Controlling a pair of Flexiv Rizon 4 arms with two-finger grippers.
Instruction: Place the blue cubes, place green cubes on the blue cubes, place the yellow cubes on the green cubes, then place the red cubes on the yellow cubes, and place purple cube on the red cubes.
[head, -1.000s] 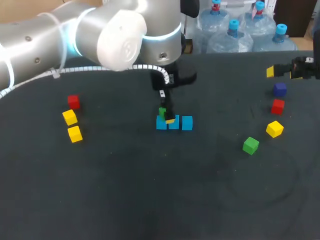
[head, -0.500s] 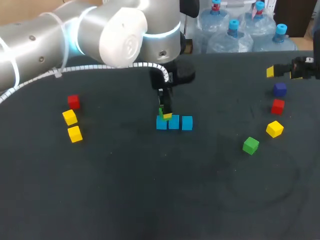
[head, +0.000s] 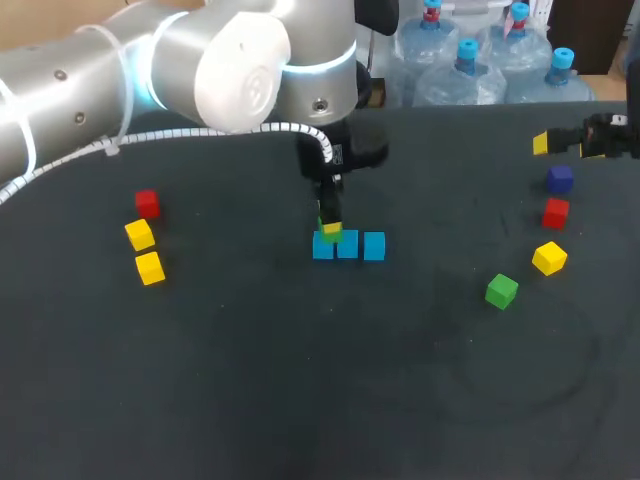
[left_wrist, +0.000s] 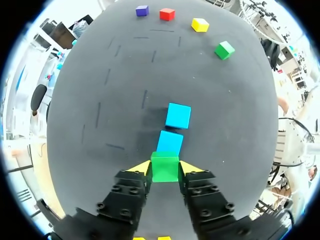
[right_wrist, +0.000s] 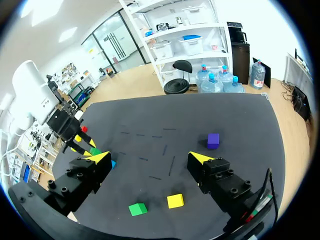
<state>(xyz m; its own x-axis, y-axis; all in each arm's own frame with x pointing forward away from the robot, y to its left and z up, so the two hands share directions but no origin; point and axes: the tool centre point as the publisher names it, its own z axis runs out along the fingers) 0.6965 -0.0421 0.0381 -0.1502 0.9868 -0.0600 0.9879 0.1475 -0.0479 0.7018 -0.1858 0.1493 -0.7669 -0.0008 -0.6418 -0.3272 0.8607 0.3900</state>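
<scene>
Gripping a green cube (left_wrist: 165, 162) from two sides with the left gripper (left_wrist: 165, 168), just above the left end of the row of three blue cubes (head: 347, 245). Already set down, by the look of it. Judged to be the first green placement, with the blue layer already laid.

Lying well to the right of the blue row: a second green cube (head: 501, 291), a yellow cube (head: 549, 258), a red cube (head: 556, 212) and the purple cube (head: 559, 179). Well to the left of the row: two more yellow cubes (head: 139, 234) and a second red cube (head: 147, 203).

Parked far to the right of the row, just beyond the purple cube: the right gripper (right_wrist: 150, 159), fingers spread wide around nothing.

Left to do, on this showing: the second green, then the yellows, the reds and the purple.
</scene>
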